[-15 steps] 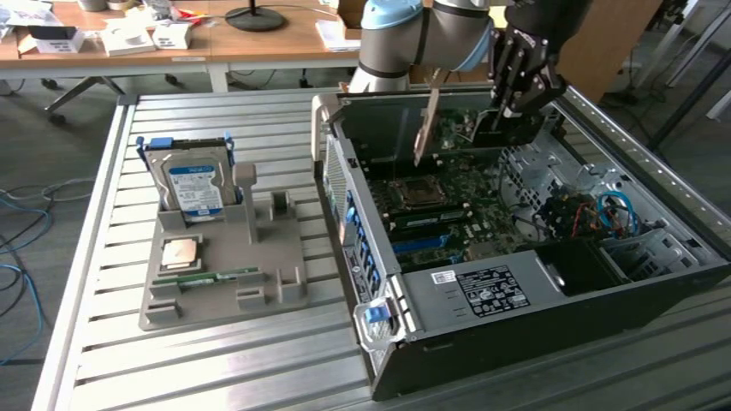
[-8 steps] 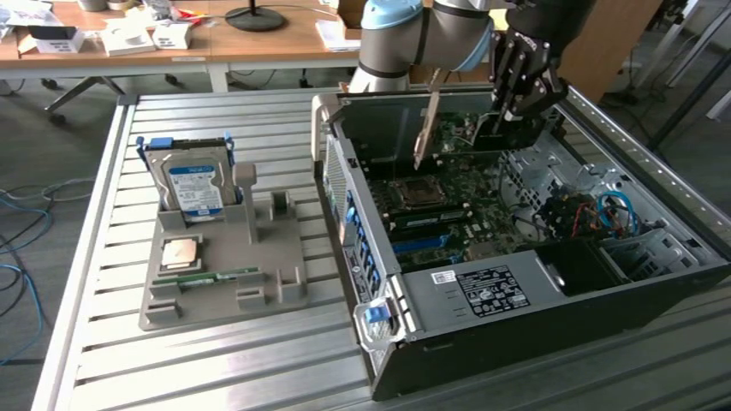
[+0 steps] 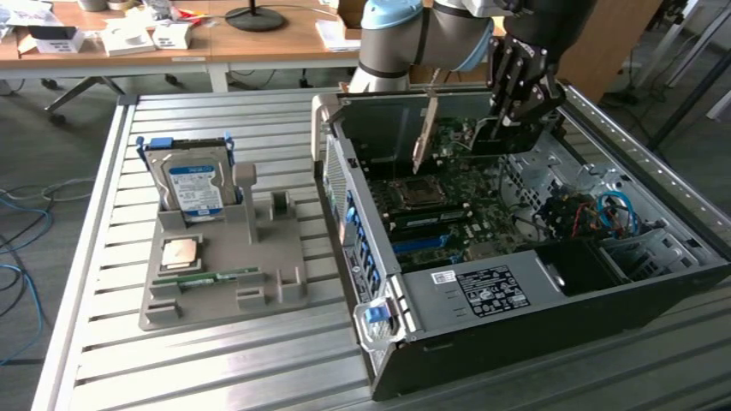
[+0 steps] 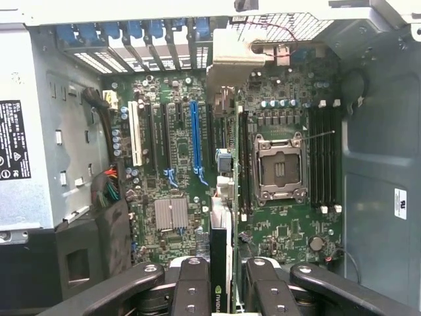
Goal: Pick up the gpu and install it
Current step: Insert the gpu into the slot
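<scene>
Pinching the gpu [image 4: 221,260] between its two pads, your pincer [image 4: 223,293] hangs over the open computer case [image 3: 480,351], with the card stood on edge above the motherboard [image 4: 276,230]. That upright hold makes sense: the slots run the same way, so the card's lower edge can meet one squarely.

From the wrist view you get the alignment. The card's dark edge runs away from the camera between the blue slot [image 4: 195,138] and the CPU socket [image 4: 279,164], and its silvery bracket [image 4: 230,59] points at the slotted rear wall.

The exterior view gives you height instead. There the gpu [image 3: 429,128] reads as a dark card towards the far end of the case, between the pincer's fingers. I judge it not seated, though its contact edge is hidden. That view also takes in the grey holder [image 3: 217,257] on the bench [image 3: 103,368] to the left, carrying the hard drive [image 3: 194,184].
</scene>
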### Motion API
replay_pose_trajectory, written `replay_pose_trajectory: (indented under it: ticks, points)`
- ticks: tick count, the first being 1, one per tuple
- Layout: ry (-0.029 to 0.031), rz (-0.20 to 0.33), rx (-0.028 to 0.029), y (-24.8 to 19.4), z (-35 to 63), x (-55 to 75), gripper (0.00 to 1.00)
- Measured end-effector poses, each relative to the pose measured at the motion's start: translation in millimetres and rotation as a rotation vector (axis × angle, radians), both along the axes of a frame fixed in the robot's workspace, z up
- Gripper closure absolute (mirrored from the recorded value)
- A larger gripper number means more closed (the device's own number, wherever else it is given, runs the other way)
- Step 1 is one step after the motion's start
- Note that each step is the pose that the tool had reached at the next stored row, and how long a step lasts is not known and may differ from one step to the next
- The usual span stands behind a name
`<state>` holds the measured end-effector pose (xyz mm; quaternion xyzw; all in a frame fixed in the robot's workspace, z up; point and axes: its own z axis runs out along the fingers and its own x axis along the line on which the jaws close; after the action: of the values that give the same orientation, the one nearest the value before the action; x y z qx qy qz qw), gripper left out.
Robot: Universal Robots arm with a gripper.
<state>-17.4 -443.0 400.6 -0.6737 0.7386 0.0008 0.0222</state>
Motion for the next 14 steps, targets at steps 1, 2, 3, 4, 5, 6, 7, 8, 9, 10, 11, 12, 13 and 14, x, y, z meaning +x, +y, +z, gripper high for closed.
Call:
replay_pose_trajectory:
  ticks: [1,2,3,4,5,6,7,8,9,10,11,12,13,14]
  points:
    - [0.0001,0.000,-0.0001,0.0,0.0,0.0,0.74]
    - [0.0000,0.000,0.0000,0.0,-0.1,0.0,0.74]
    - [-0.0001,0.000,0.0002,0.0,-0.1,0.0,0.74]
    - [0.0000,0.000,0.0004,0.0,-0.2,0.0,0.74]
    - [-0.0001,0.000,0.0009,0.0,-0.3,0.0,0.74]
    - [-0.0002,0.000,0.0011,0.0,-0.9,0.0,0.74]
    - [-0.0001,0.000,0.0010,0.0,-1.8,0.0,0.74]
    - [-0.0001,0.000,0.0010,0.0,-3.0,0.0,0.74]
    - [-0.0001,0.000,0.0008,0.0,-7.5,0.0,0.74]
    - [0.0000,0.000,0.0008,0.0,-11.2,-0.1,0.74]
    - [0.0000,0.000,0.0008,0.0,-11.9,-0.1,0.74]
    - [0.0000,0.000,0.0007,0.0,-12.5,-0.1,0.74]
    - [-0.0001,0.000,0.0008,0.0,-13.0,-0.1,0.74]
    - [-0.0001,0.000,0.0008,0.0,-13.1,-0.1,0.74]
